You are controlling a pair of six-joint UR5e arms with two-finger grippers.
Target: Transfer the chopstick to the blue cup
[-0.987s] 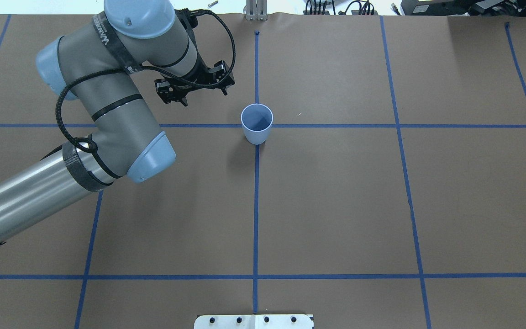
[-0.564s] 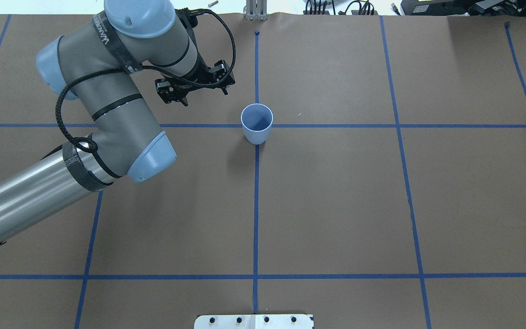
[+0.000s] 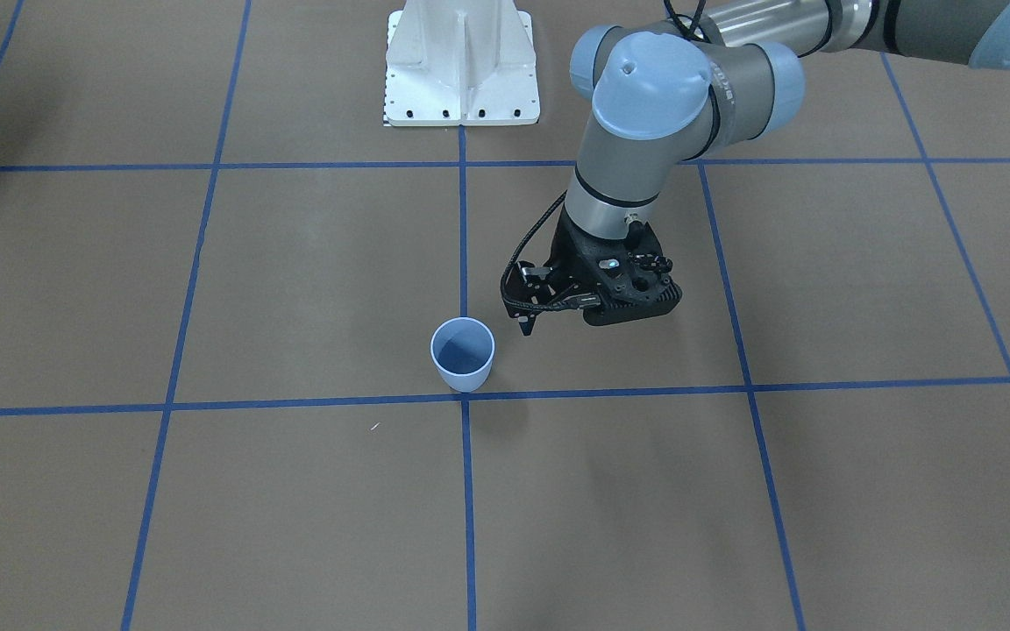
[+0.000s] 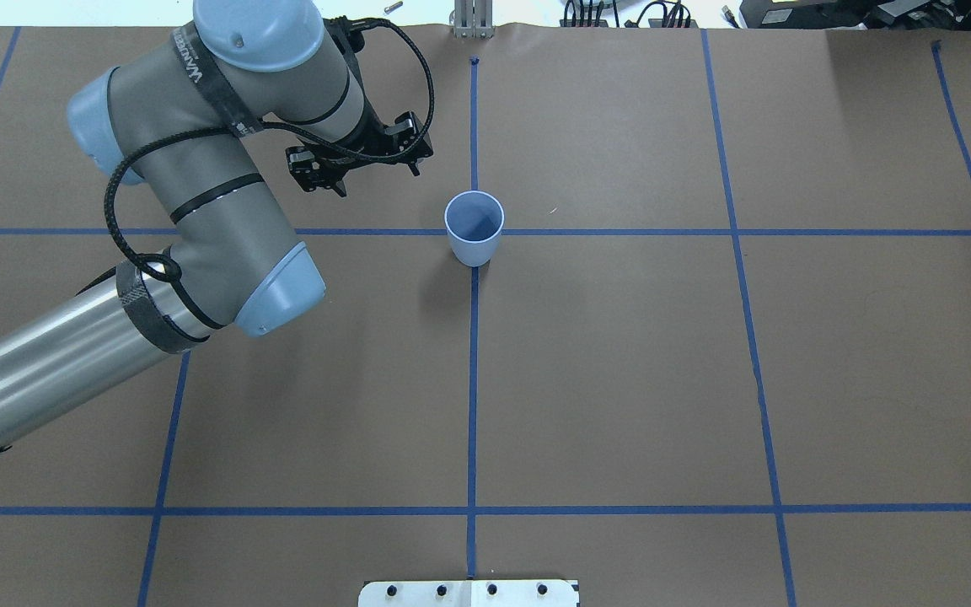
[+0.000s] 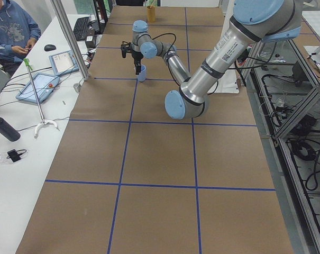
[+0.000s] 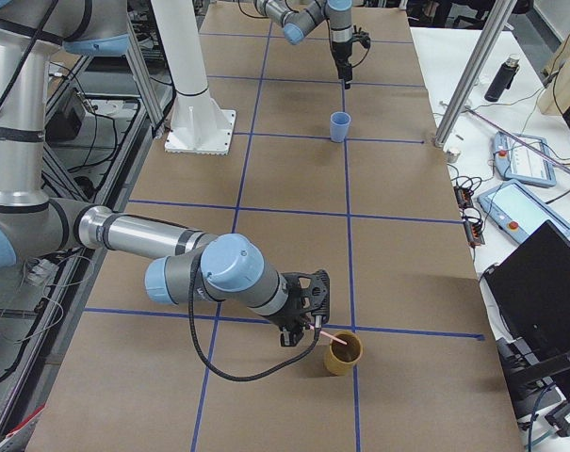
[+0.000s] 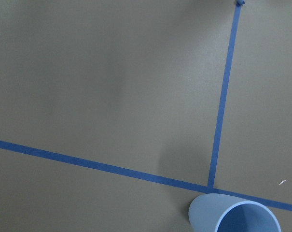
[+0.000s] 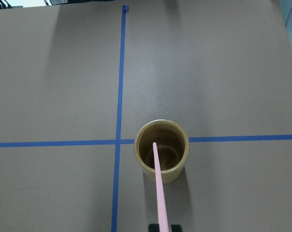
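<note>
The blue cup (image 4: 474, 244) stands upright and empty at a crossing of blue tape lines; it also shows in the front view (image 3: 463, 359) and at the bottom of the left wrist view (image 7: 235, 220). My left gripper (image 4: 378, 177) hangs beside it, to its left in the overhead view, apart from it, open and empty. My right gripper (image 6: 311, 318) is far off at the table's other end and out of the overhead view. It is shut on the salmon-pink chopstick (image 8: 158, 188), whose tip is inside a tan cup (image 8: 178, 166).
The white robot base plate (image 3: 461, 70) sits at the robot's side of the table. A metal post (image 5: 70, 37), tablets and a seated person are along the far table edge. Blue tape lines (image 4: 473, 379) grid the brown table cover.
</note>
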